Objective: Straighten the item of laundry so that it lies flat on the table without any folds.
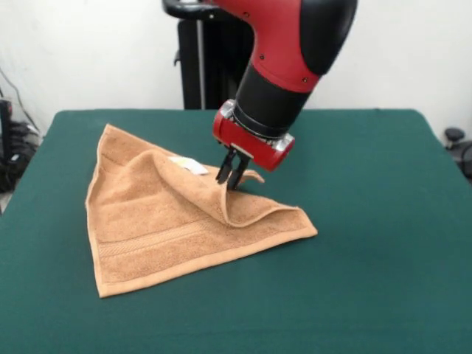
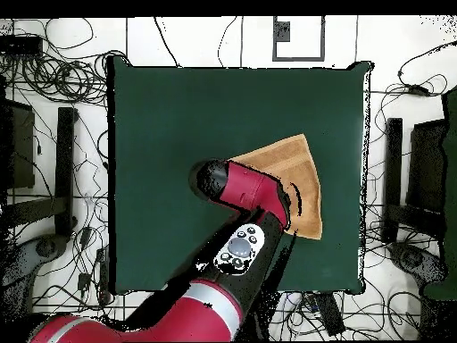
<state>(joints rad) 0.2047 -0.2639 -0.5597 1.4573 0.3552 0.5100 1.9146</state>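
Front view: towel lies left-centre on the green table, folded over itself, white tag up near the fold. Gripper sits at the fold's raised right edge, fingers nearly together, pinching that edge.

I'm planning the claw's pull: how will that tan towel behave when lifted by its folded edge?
Probably floppy: the towel drapes in a soft fold where the claw meets it. Likely light, so it should lift easily. Its terry pile may drag on the felt table rather than slide.
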